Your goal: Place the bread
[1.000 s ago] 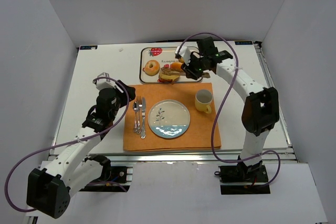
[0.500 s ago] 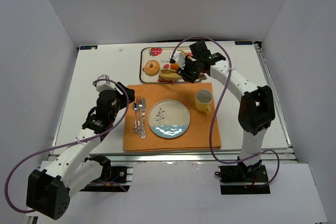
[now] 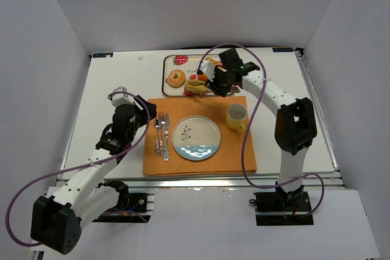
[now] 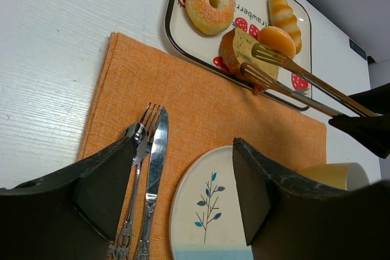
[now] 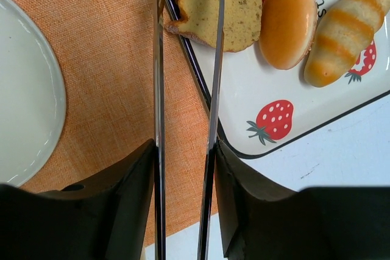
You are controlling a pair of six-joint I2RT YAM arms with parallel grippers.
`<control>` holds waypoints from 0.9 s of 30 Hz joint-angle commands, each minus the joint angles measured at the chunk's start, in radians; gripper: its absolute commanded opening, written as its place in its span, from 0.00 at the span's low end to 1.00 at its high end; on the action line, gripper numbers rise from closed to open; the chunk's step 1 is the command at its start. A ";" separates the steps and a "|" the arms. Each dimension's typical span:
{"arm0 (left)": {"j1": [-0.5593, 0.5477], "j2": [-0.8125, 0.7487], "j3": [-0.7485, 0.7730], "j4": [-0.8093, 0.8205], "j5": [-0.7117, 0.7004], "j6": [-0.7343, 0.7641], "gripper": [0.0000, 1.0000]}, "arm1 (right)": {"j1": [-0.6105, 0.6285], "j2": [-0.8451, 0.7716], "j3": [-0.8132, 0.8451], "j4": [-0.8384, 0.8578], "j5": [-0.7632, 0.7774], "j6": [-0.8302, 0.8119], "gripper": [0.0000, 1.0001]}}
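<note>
A slice of brown bread (image 5: 241, 4) sits at the near rim of the strawberry tray (image 5: 244, 77), partly over the orange placemat (image 5: 116, 65). My right gripper (image 5: 184, 168) is shut on metal tongs (image 5: 213, 89), whose two arms lie on either side of the slice. The slice (image 4: 244, 50) also shows tilted between the tong tips (image 4: 268, 59) in the left wrist view. The white plate with a leaf print (image 3: 196, 139) lies on the placemat. My left gripper (image 4: 183, 193) is open and empty above the placemat's back left corner, left of the cutlery.
The tray also holds a sugared doughnut (image 4: 210, 5), a round bun (image 4: 276, 39) and a striped roll (image 4: 284, 11). A fork, spoon and knife (image 3: 162, 135) lie left of the plate. A yellow mug (image 3: 236, 115) stands at the right on the placemat.
My right arm has barely moved and still holds the tongs at the bread slice. The left arm has not moved.
</note>
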 commanded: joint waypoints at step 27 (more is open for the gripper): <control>0.010 0.013 0.060 0.001 -0.010 0.020 0.76 | 0.004 -0.486 -0.359 -0.044 -0.325 -0.127 0.09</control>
